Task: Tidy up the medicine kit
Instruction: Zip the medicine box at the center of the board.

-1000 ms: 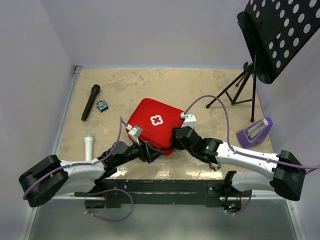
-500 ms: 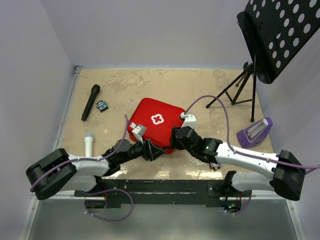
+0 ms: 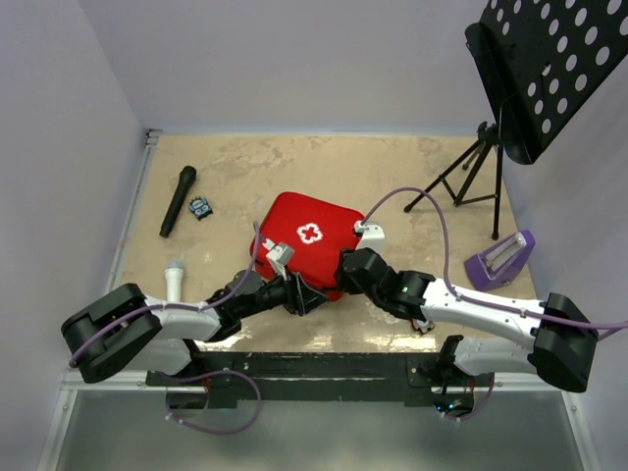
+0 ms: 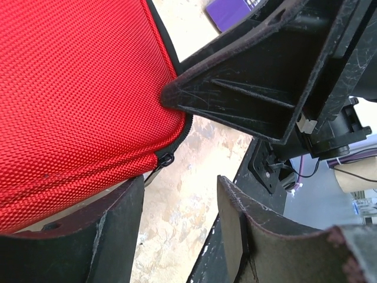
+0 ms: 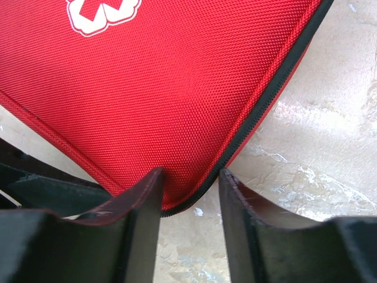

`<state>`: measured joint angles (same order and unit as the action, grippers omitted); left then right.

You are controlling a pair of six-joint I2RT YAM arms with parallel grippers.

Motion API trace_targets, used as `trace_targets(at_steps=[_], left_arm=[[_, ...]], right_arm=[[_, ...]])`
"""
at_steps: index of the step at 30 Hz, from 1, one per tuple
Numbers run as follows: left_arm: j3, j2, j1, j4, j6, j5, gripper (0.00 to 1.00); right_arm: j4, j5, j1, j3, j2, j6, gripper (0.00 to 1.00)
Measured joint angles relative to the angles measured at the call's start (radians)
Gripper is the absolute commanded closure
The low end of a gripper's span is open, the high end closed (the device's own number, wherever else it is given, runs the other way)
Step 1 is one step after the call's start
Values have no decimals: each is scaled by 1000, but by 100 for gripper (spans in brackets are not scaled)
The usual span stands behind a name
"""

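Left gripper (image 4: 179, 184) is half open at the near corner of the medicine kit (image 3: 316, 216), nothing clamped, bare table (image 4: 177, 227) showing between its fingers and the zipper pull (image 4: 165, 160) just beside one finger. Right gripper (image 5: 189, 174) straddles that corner, jaws partly closed around the red edge, can't tell if it's actually pinching. Kit lies flat just ahead of both grippers, cross up.

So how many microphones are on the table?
2. A black microphone lies at the far left of the table, and a white microphone lies nearer, by the left edge. More could be hidden under the medicine kit.
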<state>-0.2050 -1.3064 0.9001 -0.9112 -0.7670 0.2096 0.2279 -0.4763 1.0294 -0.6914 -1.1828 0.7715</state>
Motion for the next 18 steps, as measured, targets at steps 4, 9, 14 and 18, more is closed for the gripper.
trace_targets(at_steps=[4,9,14,18], left_arm=[[-2,-23,3,-16,-2,11,44],[-12,-48,5,-34,-9,27,46],[-20,-56,6,-54,-19,45,46],[-42,-75,16,-66,-27,65,46]], right_arm=[[-2,-5,-2,0,-4,3,70],[-10,-5,-2,0,-8,7,75],[-12,-5,-2,0,-10,7,75],[-19,-7,-3,0,-15,9,75]])
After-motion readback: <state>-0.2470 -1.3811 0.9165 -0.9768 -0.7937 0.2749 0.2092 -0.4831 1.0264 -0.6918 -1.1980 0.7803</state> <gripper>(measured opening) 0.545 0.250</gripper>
